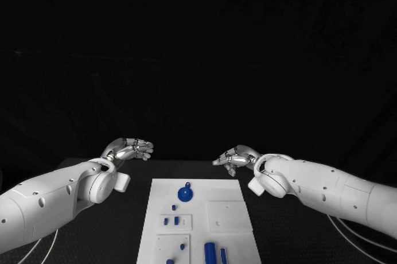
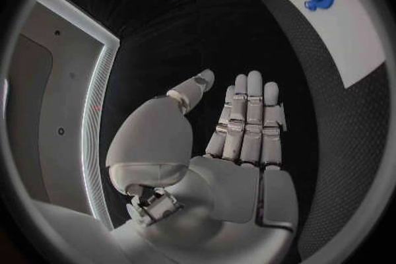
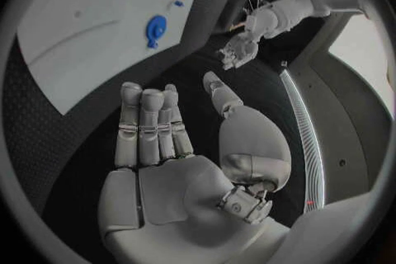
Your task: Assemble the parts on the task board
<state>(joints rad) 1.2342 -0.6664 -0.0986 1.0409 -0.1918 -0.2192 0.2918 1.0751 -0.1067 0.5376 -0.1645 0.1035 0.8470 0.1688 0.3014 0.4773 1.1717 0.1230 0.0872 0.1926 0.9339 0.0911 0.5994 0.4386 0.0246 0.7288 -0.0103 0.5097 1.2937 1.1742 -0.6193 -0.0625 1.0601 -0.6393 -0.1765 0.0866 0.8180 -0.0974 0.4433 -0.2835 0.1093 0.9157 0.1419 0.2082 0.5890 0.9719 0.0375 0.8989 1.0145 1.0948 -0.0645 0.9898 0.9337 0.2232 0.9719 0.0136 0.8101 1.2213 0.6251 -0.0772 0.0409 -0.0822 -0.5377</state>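
Both silver hands, left [image 1: 130, 149] and right [image 1: 236, 158], empty, fingers apart, raised beyond far edge of white task board [image 1: 228, 190]; blue round part [image 1: 185, 193] lies near that edge; stage unclear, any reach should come straight down

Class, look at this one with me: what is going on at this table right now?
A two-armed robot stands at a black table with a white task board before it. Several small blue parts lie on the board, among them a round blue piece near its far end and a longer blue piece nearer the robot. The left hand and the right hand are raised beyond the board's far end, off to either side, and hold nothing. In the wrist views each hand is part open, fingers bent.
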